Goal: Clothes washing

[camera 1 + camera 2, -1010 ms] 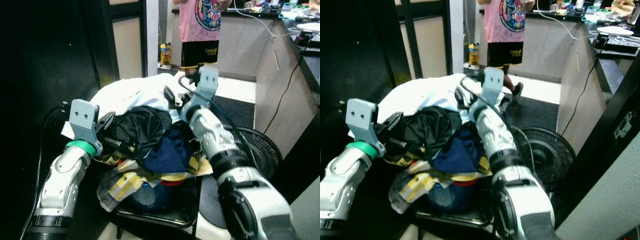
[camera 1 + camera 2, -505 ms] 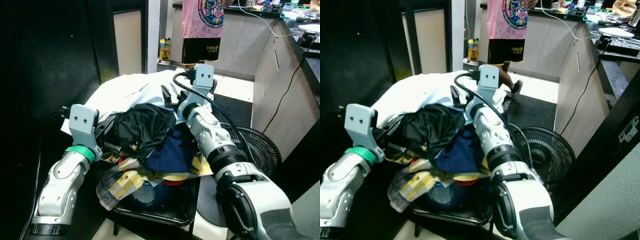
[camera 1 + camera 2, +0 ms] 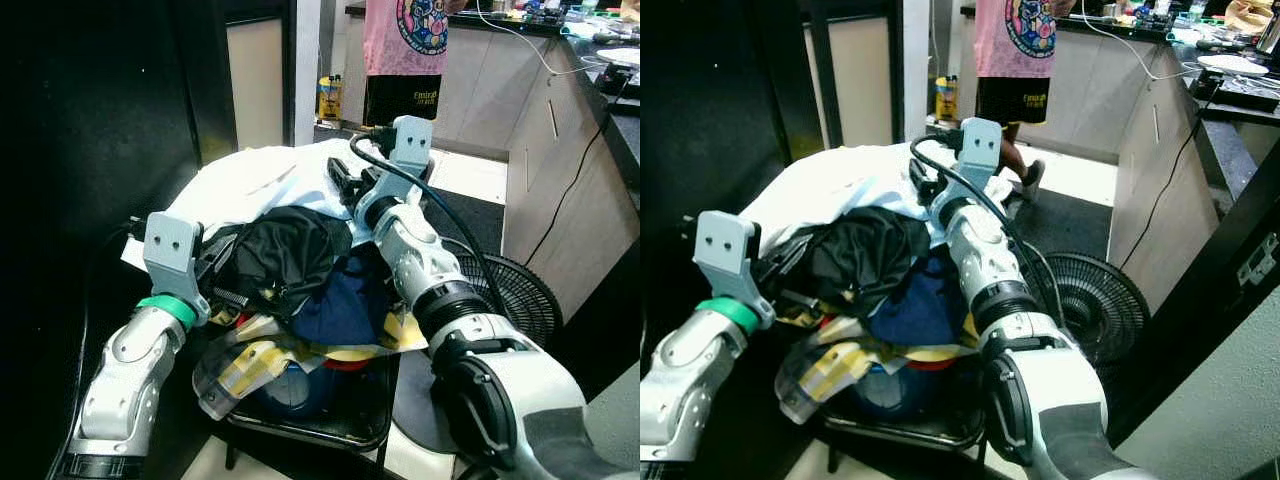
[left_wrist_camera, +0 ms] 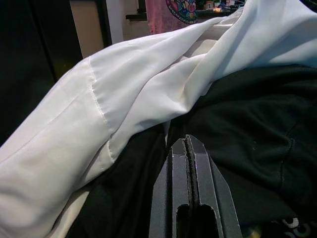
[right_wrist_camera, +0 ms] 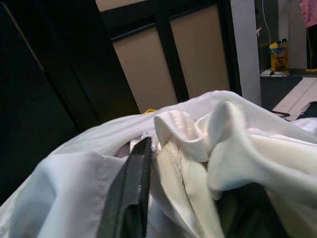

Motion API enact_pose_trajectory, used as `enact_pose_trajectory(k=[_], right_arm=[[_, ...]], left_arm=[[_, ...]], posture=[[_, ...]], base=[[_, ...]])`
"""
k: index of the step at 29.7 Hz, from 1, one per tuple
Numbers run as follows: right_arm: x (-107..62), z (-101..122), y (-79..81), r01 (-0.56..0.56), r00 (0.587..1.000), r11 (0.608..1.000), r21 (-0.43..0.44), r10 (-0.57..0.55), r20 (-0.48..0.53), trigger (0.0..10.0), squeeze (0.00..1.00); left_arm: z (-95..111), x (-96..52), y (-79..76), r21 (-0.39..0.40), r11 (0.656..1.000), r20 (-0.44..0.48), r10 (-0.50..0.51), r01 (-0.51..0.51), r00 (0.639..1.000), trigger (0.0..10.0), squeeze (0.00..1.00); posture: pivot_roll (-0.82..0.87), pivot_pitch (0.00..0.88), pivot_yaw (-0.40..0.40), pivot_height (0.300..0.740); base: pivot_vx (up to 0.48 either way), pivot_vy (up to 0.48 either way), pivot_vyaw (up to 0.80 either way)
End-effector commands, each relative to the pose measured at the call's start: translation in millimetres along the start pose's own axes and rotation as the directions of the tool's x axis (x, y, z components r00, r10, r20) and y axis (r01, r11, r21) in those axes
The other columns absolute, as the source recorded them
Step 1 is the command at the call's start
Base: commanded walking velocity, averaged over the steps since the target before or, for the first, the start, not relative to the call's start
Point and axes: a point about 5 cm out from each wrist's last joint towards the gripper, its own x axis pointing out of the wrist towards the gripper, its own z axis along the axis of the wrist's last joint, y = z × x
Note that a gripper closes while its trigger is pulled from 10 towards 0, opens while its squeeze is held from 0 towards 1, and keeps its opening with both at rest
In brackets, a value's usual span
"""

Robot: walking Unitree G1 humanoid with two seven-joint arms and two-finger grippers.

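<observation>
The heap of clothes (image 3: pixel 290 270) is sitting piled on a dark chair seat (image 3: pixel 340 425), spilling over its edges, with a floor fan (image 3: pixel 515 300) just beside it. It is looking soft, limp and light, likely to sag and shed pieces if lifted from one spot, so a hold from both sides, low under the bulk, seems safest. A thin, smooth white garment (image 3: pixel 255 185) is draping the far side; a crumpled matte black garment (image 3: pixel 285 250) is lying on top, navy cloth (image 3: pixel 345 300) and a yellow-patterned piece (image 3: pixel 250 360) below. The left claw (image 4: pixel 190 148) is pressing its clenched fingers against the black fabric, gripping nothing visibly. The right claw (image 3: pixel 345 185) is pushing into white folds; I cannot tell its state.
</observation>
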Motion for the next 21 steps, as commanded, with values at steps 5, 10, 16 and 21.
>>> enact_pose_trajectory(k=[5,10,16,21], right_arm=[[2.3,2,5.2,-0.02,1.0,1.0,0.022,0.02,0.012,0.0,0.0],[2.9,2,7.2,-0.027,1.0,0.999,0.025,0.027,0.014,0.0,0.0],[5.7,13,11.0,-0.057,0.997,0.998,0.031,0.056,0.054,0.0,0.0],[7.9,25,15.4,-0.098,0.99,0.994,0.04,0.093,0.108,0.0,0.0]], left_arm=[[-2,-2.7,-3.8,-0.007,1.0,-0.01,-0.003,0.003,1.0,10.0,0.0],[-2,-3.3,-3.7,-0.008,1.0,-0.011,0.0,0.0,1.0,10.0,0.0],[-3,-4.1,-2.9,-0.008,1.0,-0.011,0.005,-0.005,1.0,10.0,0.0],[-4,-4.2,-2.8,-0.009,1.0,-0.011,0.007,-0.007,1.0,10.0,0.0]], posture=[[0.06,0.071,0.005,0.74],[0.06,0.067,0.003,0.74],[0.06,0.054,-0.003,0.74],[0.06,0.051,-0.004,0.74]], base=[[0.0,0.0,0.0],[0.0,0.0,0.0],[0.0,0.0,0.0],[0.0,0.0,0.0]])
